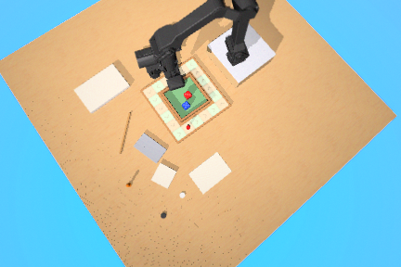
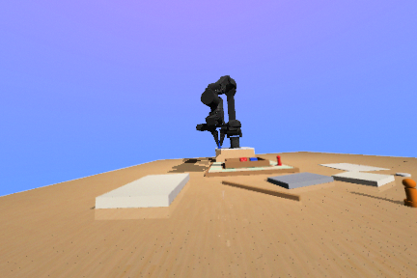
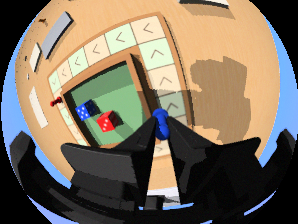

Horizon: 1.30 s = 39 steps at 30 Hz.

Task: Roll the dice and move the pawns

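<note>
My gripper (image 2: 219, 145) (image 3: 160, 120) is shut on the blue pawn (image 3: 160, 117) and holds it above the arrowed track of the board (image 1: 167, 116) (image 3: 120, 39), beside the tray wall. In the top view the gripper's body hides the pawn. The red die (image 1: 187, 95) (image 2: 243, 159) (image 3: 106, 121) and blue die (image 1: 186, 105) (image 2: 253, 159) (image 3: 85, 110) rest apart in the green tray (image 1: 174, 98) (image 3: 120, 82). Their pips are too small to read surely. The red pawn (image 1: 188, 127) (image 2: 278, 160) (image 3: 56, 101) stands on the track's far side from the gripper.
A cream box (image 1: 102, 88) (image 2: 140, 194), a thin stick (image 1: 126, 132) (image 2: 261, 191), a grey block (image 1: 150, 147) (image 2: 300, 180), a small white block (image 1: 163, 175) and a flat cream slab (image 1: 210, 172) lie around the board. An orange pawn (image 1: 129, 184) (image 2: 410, 192) and white and dark pieces stand farther out.
</note>
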### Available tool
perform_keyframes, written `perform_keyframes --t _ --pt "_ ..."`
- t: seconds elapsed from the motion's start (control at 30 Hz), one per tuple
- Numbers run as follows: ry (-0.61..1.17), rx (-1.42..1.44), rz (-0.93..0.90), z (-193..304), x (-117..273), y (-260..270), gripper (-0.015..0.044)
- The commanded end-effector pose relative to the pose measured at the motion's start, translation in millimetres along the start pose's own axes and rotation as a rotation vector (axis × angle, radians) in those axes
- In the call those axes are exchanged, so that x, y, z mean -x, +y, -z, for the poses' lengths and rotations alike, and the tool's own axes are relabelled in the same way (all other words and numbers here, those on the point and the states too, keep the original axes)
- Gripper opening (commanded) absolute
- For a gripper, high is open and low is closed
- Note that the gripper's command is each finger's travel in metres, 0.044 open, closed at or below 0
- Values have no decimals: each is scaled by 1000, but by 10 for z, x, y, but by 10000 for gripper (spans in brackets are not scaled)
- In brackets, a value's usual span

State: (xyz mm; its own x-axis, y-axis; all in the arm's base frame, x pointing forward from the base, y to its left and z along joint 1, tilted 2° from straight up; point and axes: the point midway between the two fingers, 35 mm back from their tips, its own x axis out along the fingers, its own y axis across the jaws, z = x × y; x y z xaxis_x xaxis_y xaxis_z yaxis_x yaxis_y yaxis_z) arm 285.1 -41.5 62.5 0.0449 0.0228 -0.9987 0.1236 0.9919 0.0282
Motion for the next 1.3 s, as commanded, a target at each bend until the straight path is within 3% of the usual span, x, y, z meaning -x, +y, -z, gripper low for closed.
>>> perform_keyframes --t 0.0,0.5,1.1,1.27 --pt "-4 0 -5 -162 -128 -74 0" --pt "-4 0 -4 -243 -547 -115 0" --pt "-4 0 -4 -242 -726 -114 0" --pt "-7 -1 1 -251 -669 -125 131"
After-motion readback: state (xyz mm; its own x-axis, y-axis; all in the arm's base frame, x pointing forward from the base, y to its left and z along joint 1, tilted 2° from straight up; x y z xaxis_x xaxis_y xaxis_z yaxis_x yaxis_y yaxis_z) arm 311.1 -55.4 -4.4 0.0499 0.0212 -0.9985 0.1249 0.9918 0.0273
